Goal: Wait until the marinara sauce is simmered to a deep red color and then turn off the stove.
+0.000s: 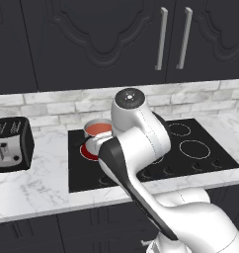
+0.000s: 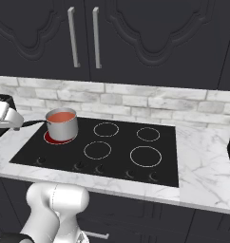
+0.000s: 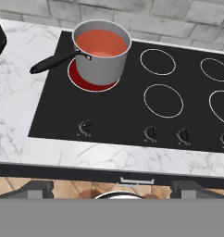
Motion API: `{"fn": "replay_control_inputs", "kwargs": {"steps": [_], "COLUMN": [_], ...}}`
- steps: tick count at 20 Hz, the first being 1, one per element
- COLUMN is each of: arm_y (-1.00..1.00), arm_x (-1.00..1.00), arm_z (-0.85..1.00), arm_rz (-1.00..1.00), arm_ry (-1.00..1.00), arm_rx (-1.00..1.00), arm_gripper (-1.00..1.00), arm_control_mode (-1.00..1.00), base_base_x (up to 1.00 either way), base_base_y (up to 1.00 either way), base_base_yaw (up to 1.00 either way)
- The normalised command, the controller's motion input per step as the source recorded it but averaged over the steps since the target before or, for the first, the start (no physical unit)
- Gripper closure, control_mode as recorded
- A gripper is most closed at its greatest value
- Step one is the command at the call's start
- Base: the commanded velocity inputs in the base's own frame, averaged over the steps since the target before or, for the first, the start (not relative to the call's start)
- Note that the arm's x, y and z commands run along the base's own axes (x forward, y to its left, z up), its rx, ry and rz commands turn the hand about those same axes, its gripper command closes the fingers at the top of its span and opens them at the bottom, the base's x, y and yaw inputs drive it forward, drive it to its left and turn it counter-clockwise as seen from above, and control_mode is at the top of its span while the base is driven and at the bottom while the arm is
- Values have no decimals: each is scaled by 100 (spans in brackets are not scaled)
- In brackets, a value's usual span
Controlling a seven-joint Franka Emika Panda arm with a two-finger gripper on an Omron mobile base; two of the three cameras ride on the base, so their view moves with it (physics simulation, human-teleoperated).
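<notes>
One saucepan [image 3: 102, 55] stands on the glowing red back-left burner [image 3: 81, 79] of the stove [image 3: 132, 113], its black handle [image 3: 56, 61] reaching left over the marble worktop [image 3: 16, 111]. It holds the marinara sauce [image 3: 101, 43], an orange-red not yet deep red, so waiting looks right. The hand [image 3: 113, 190] hangs back from the stove's front edge, fingers spread fully apart and holding nothing. Likely the target, the leftmost knob [image 3: 86, 126] lies ahead and slightly left of the hand.

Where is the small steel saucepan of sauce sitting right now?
The small steel saucepan sits on the glowing red back-left burner of the black glass cooktop, its black handle pointing left over the marble counter.
</notes>
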Motion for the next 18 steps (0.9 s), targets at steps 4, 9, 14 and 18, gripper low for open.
{"fn": "replay_control_inputs", "kwargs": {"steps": [4, 9, 14, 18], "arm_y": [0, 0, 0, 0], "arm_x": [0, 0, 0, 0], "arm_z": [0, 0, 0, 0], "arm_rz": [0, 0, 0, 0], "arm_ry": [0, 0, 0, 0], "arm_rx": [0, 0, 0, 0], "arm_gripper": [-100, -100, -100, -100], "arm_control_mode": [-100, -100, -100, -100], "base_base_x": [0, 0, 0, 0], "base_base_y": [0, 0, 0, 0], "base_base_yaw": [0, 0, 0, 0]}}
